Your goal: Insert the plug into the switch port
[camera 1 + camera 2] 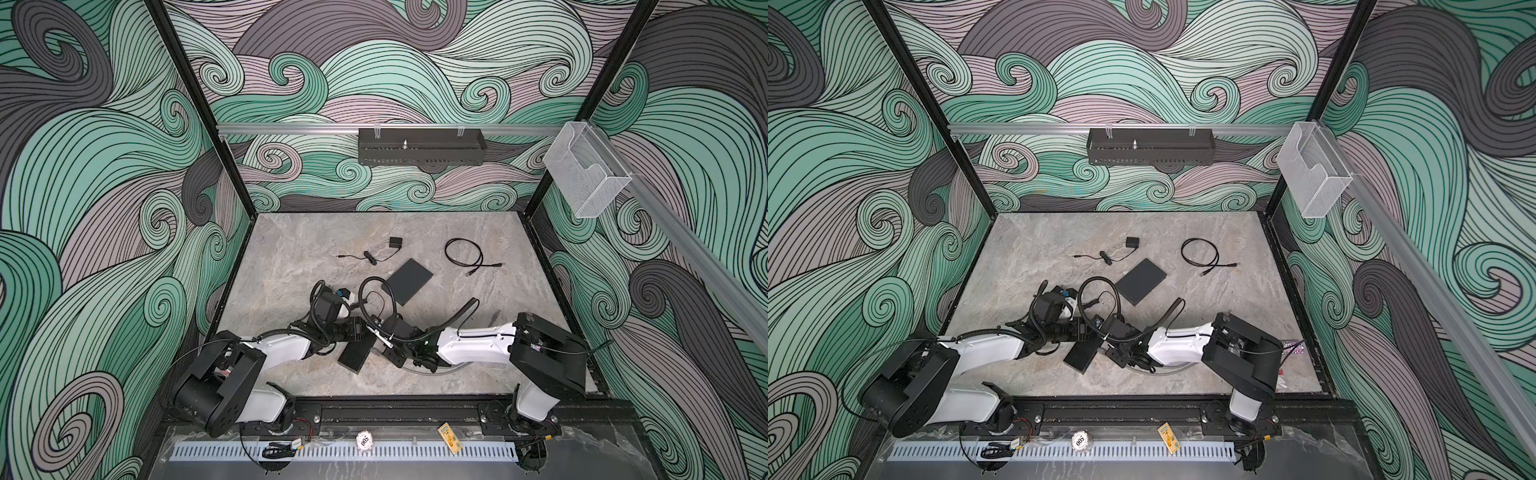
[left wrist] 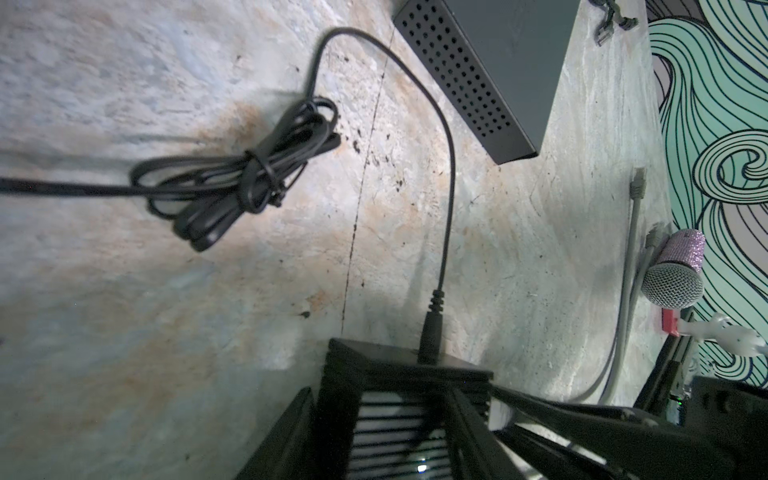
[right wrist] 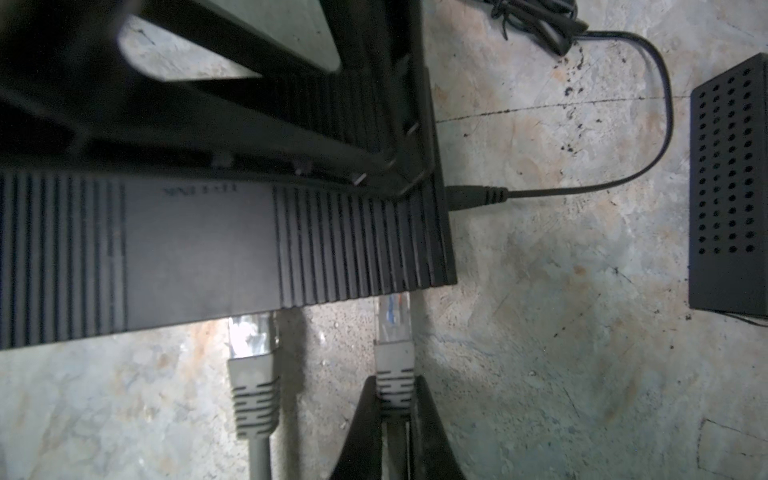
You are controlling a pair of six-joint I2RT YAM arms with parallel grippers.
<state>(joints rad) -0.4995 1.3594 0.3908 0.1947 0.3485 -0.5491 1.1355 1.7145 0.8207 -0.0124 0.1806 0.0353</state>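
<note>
The switch [image 3: 199, 249] is a black ribbed box, seen in both top views [image 1: 356, 353] [image 1: 1081, 353] near the front middle of the table. My left gripper [image 2: 399, 415] is part open over the switch [image 2: 399, 365]. My right gripper [image 3: 395, 388] is shut on the grey boot of the plug [image 3: 392, 328]. The plug's clear tip reaches the switch's front edge; how deep it sits is hidden. A second grey plug [image 3: 251, 365] sits in a port beside it. A black barrel plug [image 3: 473, 195] is in the switch's end.
A black perforated box [image 1: 411, 280] lies just beyond the arms. Farther back lie a power adapter [image 1: 395, 242], its tied cable bundle [image 2: 241, 178] and a coiled black cable [image 1: 463, 253]. A glittery microphone [image 2: 675, 270] and grey cable [image 2: 627, 270] lie near the right wall.
</note>
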